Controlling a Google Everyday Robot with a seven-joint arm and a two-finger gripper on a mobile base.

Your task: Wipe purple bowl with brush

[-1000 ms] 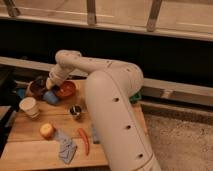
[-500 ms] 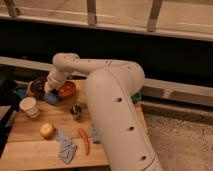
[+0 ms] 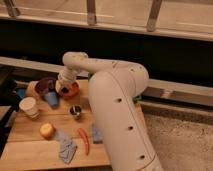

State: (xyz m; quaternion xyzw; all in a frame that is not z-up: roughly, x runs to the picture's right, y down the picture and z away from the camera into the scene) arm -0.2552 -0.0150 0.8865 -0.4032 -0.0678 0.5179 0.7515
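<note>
The purple bowl [image 3: 44, 85] is a dark shallow bowl at the back left of the wooden table [image 3: 30, 150]. The orange-red bowl [image 3: 71, 91] sits right beside it. My gripper [image 3: 56, 91] hangs from the white arm's wrist [image 3: 66, 77], low between the two bowls at the orange-red bowl's left rim. A small blue object [image 3: 51, 99], possibly the brush, is in front of the purple bowl, left of the gripper's tip. The gripper does not hold it.
A white paper cup [image 3: 28, 106] stands front left of the purple bowl. A small metal cup [image 3: 76, 111], a yellow-orange fruit [image 3: 47, 130], a red chili [image 3: 84, 141], a grey-blue cloth [image 3: 66, 148] and a blue sponge [image 3: 96, 134] lie on the table. My arm's white body [image 3: 120, 115] covers the table's right side.
The gripper has dipped slightly lower and moved right, toward the orange-red bowl. The purple bowl and the small blue object have shifted slightly right. The other objects have not moved.
</note>
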